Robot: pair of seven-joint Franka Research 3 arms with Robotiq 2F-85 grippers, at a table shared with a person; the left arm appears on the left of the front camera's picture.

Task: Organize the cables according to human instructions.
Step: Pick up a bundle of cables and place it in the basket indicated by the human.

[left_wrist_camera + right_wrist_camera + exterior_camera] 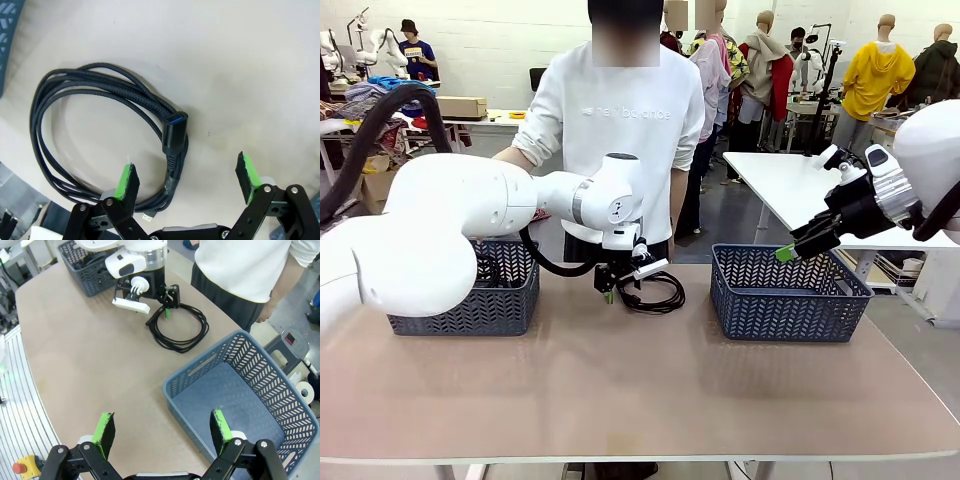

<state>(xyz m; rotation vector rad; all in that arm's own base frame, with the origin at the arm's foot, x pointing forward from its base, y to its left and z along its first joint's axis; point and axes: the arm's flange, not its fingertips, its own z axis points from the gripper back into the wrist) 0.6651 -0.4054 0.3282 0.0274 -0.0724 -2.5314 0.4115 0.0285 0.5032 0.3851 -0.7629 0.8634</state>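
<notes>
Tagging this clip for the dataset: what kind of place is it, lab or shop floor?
Most likely a robot data-collection lab in a workshop-like hall. A person stands at a table shared with two arms, whose left gripper hangs over a coiled cable between two baskets; more white worktables stand behind.

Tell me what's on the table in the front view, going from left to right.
Left basket → left gripper → cable → right basket, with the right gripper hanging open in front of its back rim.
</notes>
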